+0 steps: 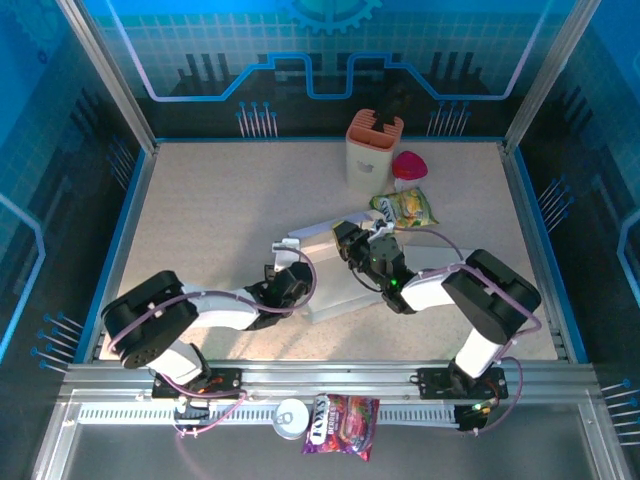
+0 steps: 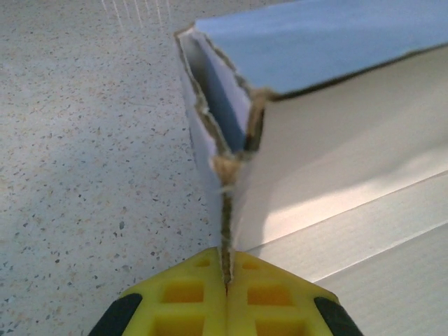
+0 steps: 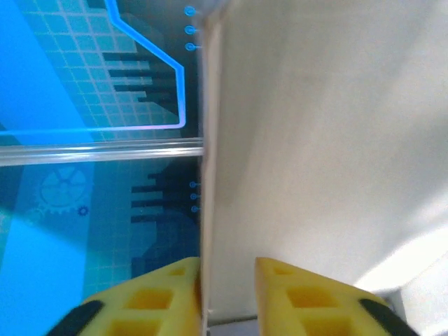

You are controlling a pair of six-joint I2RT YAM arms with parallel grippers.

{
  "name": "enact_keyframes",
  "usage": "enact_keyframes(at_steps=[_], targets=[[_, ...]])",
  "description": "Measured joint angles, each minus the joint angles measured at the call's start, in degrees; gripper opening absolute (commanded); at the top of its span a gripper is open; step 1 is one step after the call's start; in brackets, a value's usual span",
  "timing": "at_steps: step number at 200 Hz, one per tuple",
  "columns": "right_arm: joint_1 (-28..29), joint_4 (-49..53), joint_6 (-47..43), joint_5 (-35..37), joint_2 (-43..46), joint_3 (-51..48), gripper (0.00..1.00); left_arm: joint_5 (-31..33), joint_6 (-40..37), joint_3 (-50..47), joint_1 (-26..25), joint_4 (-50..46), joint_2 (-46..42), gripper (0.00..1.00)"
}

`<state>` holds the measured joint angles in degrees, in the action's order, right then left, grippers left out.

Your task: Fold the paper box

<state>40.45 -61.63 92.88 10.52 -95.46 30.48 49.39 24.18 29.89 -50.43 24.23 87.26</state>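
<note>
Speckled table (image 1: 200, 220) holds paper box (image 1: 318, 236); cup (image 1: 372, 150), snack packet (image 1: 405, 207) behind.

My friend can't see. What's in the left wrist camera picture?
The yellow left claw pinches a thin, ragged edge of the white paper box, shut tight on it. Speckled table lies to the left.

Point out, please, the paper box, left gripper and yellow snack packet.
paper box (image 2: 336, 175), left wrist view, white side panel.
left gripper (image 2: 226, 269), left wrist view, between the yellow fingertips.
yellow snack packet (image 1: 408, 207), top external view, packet's middle.
</note>
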Motion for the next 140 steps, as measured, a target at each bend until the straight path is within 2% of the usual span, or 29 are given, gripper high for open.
enact_keyframes(at_steps=[14, 40, 62, 80, 103, 140], targets=[[-0.4, 3.1, -1.4, -1.2, 2.9, -0.5, 0.51, 0.0, 0.2, 0.2, 0.0, -2.8, -2.3, 0.00], [-1.9, 11.5, -5.5, -3.4, 11.2, -0.6, 0.62, -1.9, -0.3, 0.3, 1.5, -7.4, -6.7, 0.00], [-3.0, 19.8, -10.3, -3.9, 19.7, -0.2, 0.66, -5.6, -1.3, 0.3, 4.7, -11.0, -10.2, 0.00], [-3.7, 25.1, -13.8, -4.2, 24.8, 0.3, 0.65, -8.4, -3.0, 0.3, 7.1, -13.6, -13.0, 0.00], [-5.9, 31.2, -17.9, -4.4, 29.5, 0.4, 0.58, -12.8, -5.4, 0.3, 10.1, -16.6, -16.8, 0.00], [-8.3, 39.3, -23.1, -4.3, 31.9, 1.8, 0.50, -23.0, -8.2, 0.4, 17.0, -20.7, -19.6, 0.00]])
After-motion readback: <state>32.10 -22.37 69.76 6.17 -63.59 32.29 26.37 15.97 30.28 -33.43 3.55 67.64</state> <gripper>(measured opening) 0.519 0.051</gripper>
